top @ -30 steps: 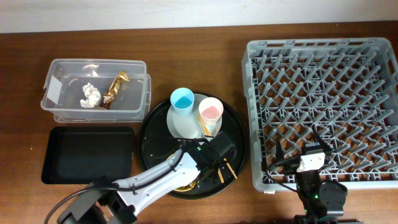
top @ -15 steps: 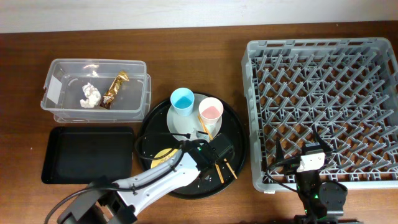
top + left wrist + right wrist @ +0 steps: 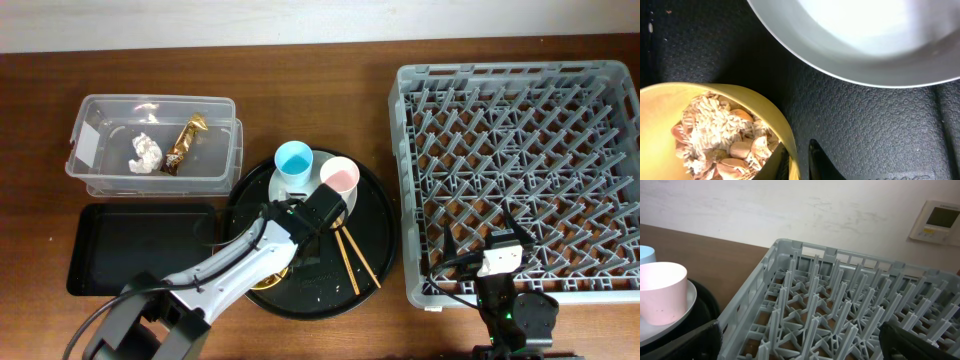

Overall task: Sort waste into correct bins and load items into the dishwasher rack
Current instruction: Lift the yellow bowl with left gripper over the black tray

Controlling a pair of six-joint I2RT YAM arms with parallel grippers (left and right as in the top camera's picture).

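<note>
In the left wrist view my left gripper (image 3: pixel 797 165) is slightly open around the rim of the yellow bowl (image 3: pixel 660 107), one finger inside and one outside. The bowl holds rice and brown food scraps (image 3: pixel 725 137). Just beyond it is the white plate (image 3: pixel 865 45). Overhead, the left gripper (image 3: pixel 322 215) hovers over the round black tray (image 3: pixel 372 215), next to the plate (image 3: pixel 288 200) carrying the blue cup (image 3: pixel 294 160) and pink cup (image 3: pixel 339 178). The chopsticks (image 3: pixel 352 258) lie on the tray. My right gripper (image 3: pixel 802 345) stands open over the near edge of the dishwasher rack (image 3: pixel 520 170).
A clear tub (image 3: pixel 105 175) at the back left holds a white tissue (image 3: pixel 146 151) and a gold foil wrapper (image 3: pixel 184 143). The shallow black rectangular tray (image 3: pixel 140 248) lies in front of it. My left arm crosses the round tray's front left.
My left gripper has shifted back and left towards the plate. The chopsticks that it covered now show. The right arm has not moved.
</note>
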